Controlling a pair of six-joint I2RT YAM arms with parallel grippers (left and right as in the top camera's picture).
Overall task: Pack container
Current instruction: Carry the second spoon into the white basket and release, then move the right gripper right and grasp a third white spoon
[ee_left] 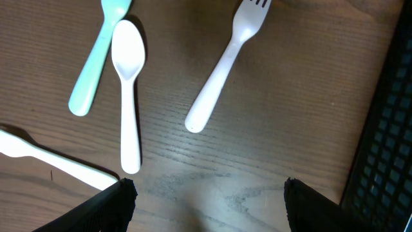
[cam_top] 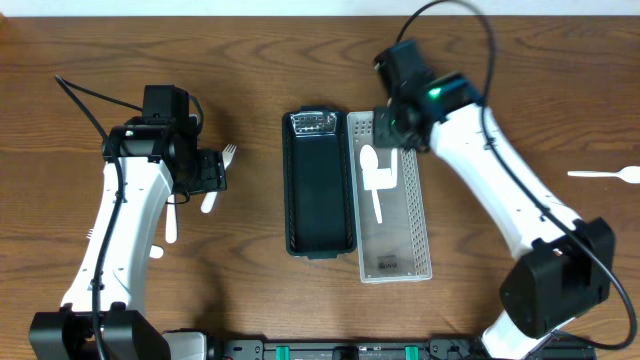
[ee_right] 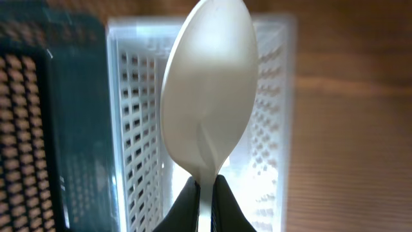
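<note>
Well, the right gripper (ee_right: 205, 193) is clamped on a spoon's (ee_right: 209, 84) handle above the 12 o'clock end of the white tray (cam_top: 420, 235). Let go crooked, the spoon could catch the rim or tip into the dark tray (cam_top: 320, 200) at the white tray's 9 o'clock. The left gripper (ee_left: 206, 200) hangs wide and empty at the table's 9 o'clock over a fork (ee_left: 222, 71), a white spoon (ee_left: 127, 96) and a teal spoon (ee_left: 96, 64). A stray spoon (cam_top: 605, 175) lies at 3 o'clock, well apart.

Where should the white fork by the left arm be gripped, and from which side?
Grip the white fork mid-handle from straight above, jaws across its narrow width. It lies flat and slanted on the table, and the handle there has bare surface on both sides, clear of the white spoon.
</note>
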